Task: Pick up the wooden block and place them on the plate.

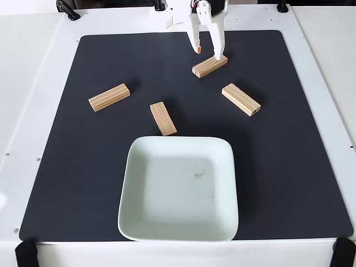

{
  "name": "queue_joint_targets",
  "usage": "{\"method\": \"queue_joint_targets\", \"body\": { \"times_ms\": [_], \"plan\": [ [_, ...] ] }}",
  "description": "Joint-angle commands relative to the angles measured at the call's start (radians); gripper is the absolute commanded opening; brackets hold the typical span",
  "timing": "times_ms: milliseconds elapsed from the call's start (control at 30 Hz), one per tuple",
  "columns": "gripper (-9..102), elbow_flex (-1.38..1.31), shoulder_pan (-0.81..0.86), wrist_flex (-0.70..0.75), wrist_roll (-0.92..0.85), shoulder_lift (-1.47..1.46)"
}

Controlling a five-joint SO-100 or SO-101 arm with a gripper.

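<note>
1. In the fixed view the white arm reaches down from the far edge of the bench, its upper part cut off by the frame.
2. The pincer (208, 53) points downward with its two fingers spread apart.
3. One finger ends in an orange tip (198, 50); the other is plain white.

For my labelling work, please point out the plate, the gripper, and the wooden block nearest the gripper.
plate (139, 222): fixed view, bare floor near left rim.
gripper (208, 53): fixed view, midway between fingertips.
wooden block (207, 68): fixed view, top face.
</note>
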Motion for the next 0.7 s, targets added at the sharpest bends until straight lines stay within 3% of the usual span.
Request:
{"method": "queue_joint_targets", "body": {
  "times_ms": [0, 667],
  "plan": [
    [22, -0.009, -0.032, -0.035, 0.018, -0.020],
    [22, 0.072, -0.071, -0.051, 0.086, -0.037]
  ]
}}
